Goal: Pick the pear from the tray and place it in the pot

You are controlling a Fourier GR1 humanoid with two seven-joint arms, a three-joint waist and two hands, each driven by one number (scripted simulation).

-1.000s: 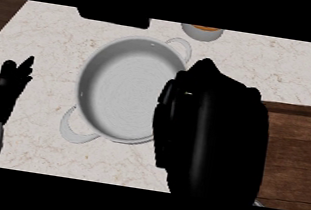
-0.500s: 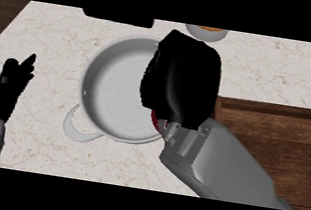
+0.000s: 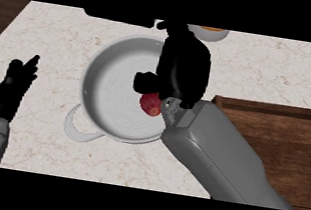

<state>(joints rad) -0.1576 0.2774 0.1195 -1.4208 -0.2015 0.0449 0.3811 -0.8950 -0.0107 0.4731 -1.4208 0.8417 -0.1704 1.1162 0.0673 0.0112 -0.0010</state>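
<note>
I judge we are at the placing step: my right hand (image 3: 182,70), black and glossy on its grey forearm, is stretched out over the wide, shallow, pale grey metal pot (image 3: 119,94), and the small reddish pear (image 3: 150,104) shows just under the heel of that hand, above the pot's smooth inner floor; whether the fruit hangs in the hand or already rests on the floor I cannot tell, since the hand hides most of it. The thumb sticks out to the left, beside the pear; the fingers run away from me toward the pot's far rim, and I cannot tell how far they are curled or whether they have hold of the fruit at all.

If the pear is in the hand, the next move, as I see it, is to let it go low over the middle of the pot, so that a rounded thing does not roll to the wall, and then to lift the arm clear of the rim.

The dark wooden tray (image 3: 287,142) lies just beside the pot, to its right; the counter top (image 3: 57,32) is pale veined marble; the pot has a looped handle at its near left; my left hand (image 3: 11,90) rests at the left edge, fingers straight.
</note>
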